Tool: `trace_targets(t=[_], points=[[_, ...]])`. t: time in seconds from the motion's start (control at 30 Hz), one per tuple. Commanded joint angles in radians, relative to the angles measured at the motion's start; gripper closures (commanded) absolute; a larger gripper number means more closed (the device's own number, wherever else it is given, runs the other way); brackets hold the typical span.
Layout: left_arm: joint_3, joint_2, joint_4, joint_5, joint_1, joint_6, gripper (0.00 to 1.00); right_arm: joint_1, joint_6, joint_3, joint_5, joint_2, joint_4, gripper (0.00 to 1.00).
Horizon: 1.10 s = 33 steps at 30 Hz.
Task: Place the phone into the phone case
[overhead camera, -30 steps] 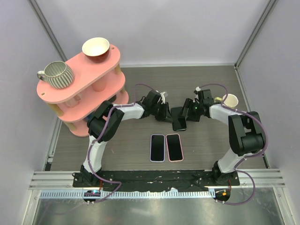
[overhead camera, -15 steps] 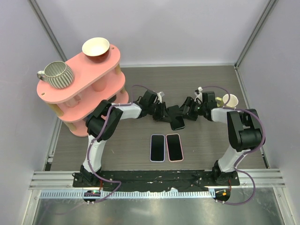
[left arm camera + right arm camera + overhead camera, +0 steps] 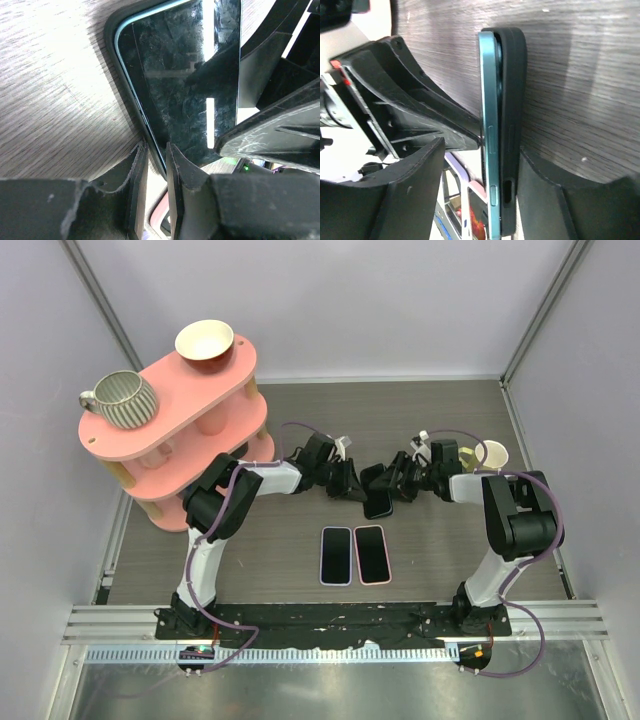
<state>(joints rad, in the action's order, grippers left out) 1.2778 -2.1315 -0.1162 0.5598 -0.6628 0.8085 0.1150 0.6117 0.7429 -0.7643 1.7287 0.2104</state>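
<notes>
A teal-edged phone (image 3: pixel 487 135) lies partly inside a black phone case (image 3: pixel 510 90), held at a slight tilt just above the wooden table. In the top view the pair (image 3: pixel 378 504) sits between both arms. My left gripper (image 3: pixel 155 152) is nearly closed, pinching the case's rim and the phone's glass (image 3: pixel 185 75) at one long side; it shows in the top view (image 3: pixel 348 483). My right gripper (image 3: pixel 482 150) straddles phone and case. One finger (image 3: pixel 545 200) rests on the case's back and the other finger (image 3: pixel 415 190) stands off the screen side. It shows in the top view (image 3: pixel 390 480).
Two other cased phones lie side by side nearer the arm bases, one lilac-rimmed (image 3: pixel 336 555), one pink-rimmed (image 3: pixel 371 554). A pink three-tier shelf (image 3: pixel 160 430) with a mug (image 3: pixel 122 398) and a bowl (image 3: pixel 205 343) stands at the left. A mug stands by the right arm.
The right gripper has closed in on the left one. The phone and case are still held at a slight tilt between them, and the right wrist has shifted left.
</notes>
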Motion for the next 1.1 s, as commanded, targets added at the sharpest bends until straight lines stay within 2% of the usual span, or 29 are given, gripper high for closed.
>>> trace_targets(t=[0.0, 0.07, 0.17, 0.2, 0.3, 0.5, 0.67, 0.73, 0.97, 1.07], points=[[-0.009, -0.010, -0.014, -0.001, -0.006, -0.009, 0.75, 0.003, -0.061, 0.029, 0.002, -0.009, -0.083, 0.46], [-0.008, -0.011, -0.007, 0.000, -0.006, -0.011, 0.75, 0.003, -0.058, 0.029, 0.020, -0.015, -0.088, 0.55], [-0.003, -0.005, 0.004, -0.001, -0.006, -0.015, 0.75, 0.003, -0.033, 0.016, 0.028, -0.043, -0.062, 0.74], [-0.001, 0.002, 0.006, -0.006, -0.004, -0.019, 0.75, 0.002, -0.029, 0.009, 0.039, -0.066, -0.046, 0.86], [0.012, 0.022, 0.030, -0.011, 0.003, -0.025, 0.74, 0.003, -0.029, 0.000, 0.066, -0.093, -0.034, 0.99], [0.031, 0.082, 0.092, -0.005, 0.044, -0.028, 0.63, 0.002, -0.016, -0.011, 0.046, -0.138, 0.009, 0.99], [0.011, 0.215, 0.113, -0.001, 0.092, -0.044, 0.49, 0.002, 0.006, -0.011, 0.010, -0.224, 0.024, 0.99], [0.012, 0.248, 0.143, 0.009, 0.098, -0.061, 0.41, 0.002, 0.058, -0.030, -0.029, -0.253, 0.081, 0.99], [-0.078, 0.340, 0.027, 0.149, 0.100, -0.043, 0.39, 0.002, 0.330, -0.114, -0.142, -0.366, 0.430, 0.99], [-0.132, 0.344, -0.126, 0.242, 0.100, 0.032, 0.39, 0.003, 0.430, -0.140, -0.159, -0.408, 0.547, 0.99]])
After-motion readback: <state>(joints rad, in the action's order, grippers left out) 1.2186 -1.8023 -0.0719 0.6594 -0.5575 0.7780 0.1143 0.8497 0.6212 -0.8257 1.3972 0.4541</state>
